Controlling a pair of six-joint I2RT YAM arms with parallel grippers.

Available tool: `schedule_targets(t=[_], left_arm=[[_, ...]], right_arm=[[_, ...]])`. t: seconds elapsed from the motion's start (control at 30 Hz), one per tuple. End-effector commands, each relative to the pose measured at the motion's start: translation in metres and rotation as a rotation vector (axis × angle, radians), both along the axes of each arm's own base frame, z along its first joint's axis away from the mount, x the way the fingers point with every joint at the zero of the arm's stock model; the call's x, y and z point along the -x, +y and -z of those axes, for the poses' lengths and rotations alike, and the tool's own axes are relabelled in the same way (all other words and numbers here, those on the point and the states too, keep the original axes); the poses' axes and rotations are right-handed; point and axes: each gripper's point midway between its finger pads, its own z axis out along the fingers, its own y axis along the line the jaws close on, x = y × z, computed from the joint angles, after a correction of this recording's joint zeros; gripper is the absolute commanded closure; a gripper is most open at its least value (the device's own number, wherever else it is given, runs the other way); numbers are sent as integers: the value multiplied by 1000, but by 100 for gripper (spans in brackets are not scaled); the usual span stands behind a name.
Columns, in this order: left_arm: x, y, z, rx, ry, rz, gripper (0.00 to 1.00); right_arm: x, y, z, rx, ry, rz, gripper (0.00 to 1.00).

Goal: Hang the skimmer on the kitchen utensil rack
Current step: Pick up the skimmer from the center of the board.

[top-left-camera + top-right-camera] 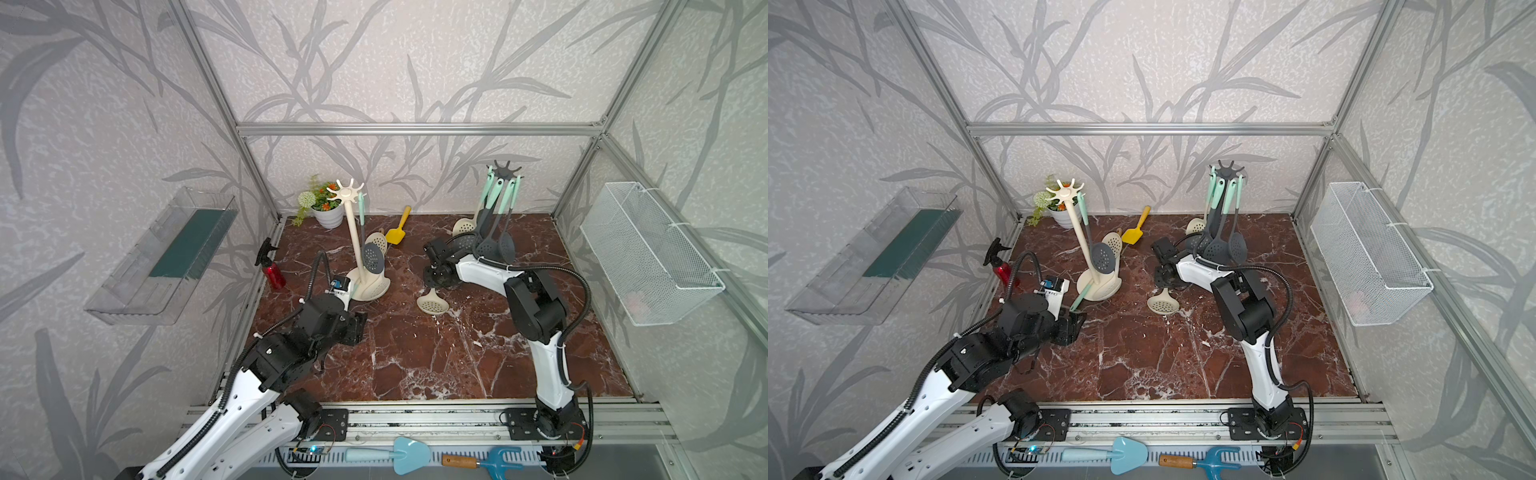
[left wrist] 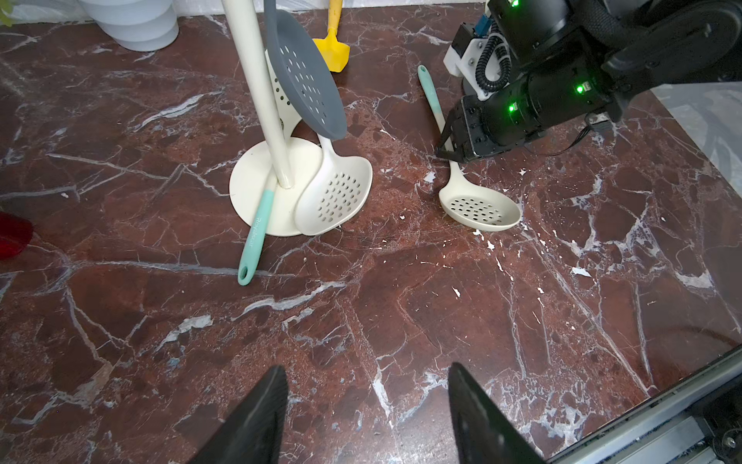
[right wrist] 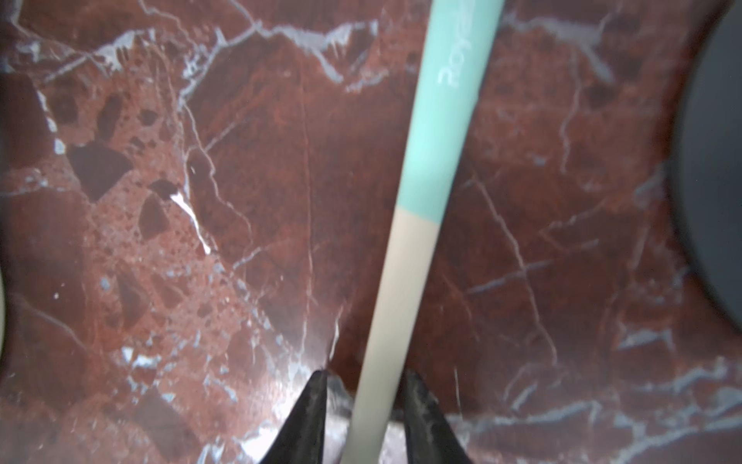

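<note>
The cream skimmer (image 1: 432,302) (image 1: 1163,303) (image 2: 478,209) lies flat on the marble table, its teal-ended handle (image 3: 401,261) pointing toward the back. My right gripper (image 1: 435,286) (image 2: 443,150) (image 3: 363,385) is down at the table with its jaws either side of the handle's cream part. A small gap shows on one side, so it is open. A cream utensil rack (image 1: 353,232) stands left of centre with a grey skimmer hanging on it. A dark rack (image 1: 505,170) at the back right carries several utensils. My left gripper (image 1: 357,328) (image 2: 367,401) is open and empty over bare table.
A cream slotted spoon (image 2: 333,197) leans on the cream rack's base. A yellow spatula (image 1: 399,230), a flower pot (image 1: 328,212) and a red spray bottle (image 1: 272,266) sit toward the back left. A wire basket (image 1: 648,253) hangs on the right wall and a clear bin (image 1: 166,253) on the left.
</note>
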Motion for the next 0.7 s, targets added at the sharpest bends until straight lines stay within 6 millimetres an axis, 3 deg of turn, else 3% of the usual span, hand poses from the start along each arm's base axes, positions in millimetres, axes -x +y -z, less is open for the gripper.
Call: schedule_targets(t=[0.0,0.1,0.2,0.43,0.63,0.67], left_arm=[[-3,2,1,-18,-10,-5,38],[-2,2,1,-16,-10,-5,38],[-2,0,0,-5,-10,2,38],[1,-11,-2,65,4,25,38],[4,-15,-11,137,-3,23,39],[3,-17,-12,149,-4,22,39]], right_arm=[[19,-14,31,83,110,1,82],[17,-11,20,64,78,-8,92],[13,-3,-6,-10,-1,-31,99],[23,16,-70,-189,-202,-116,100],[41,22,-112,-309,-343,-188,100],[45,23,-112,-311,-351,-204,100]])
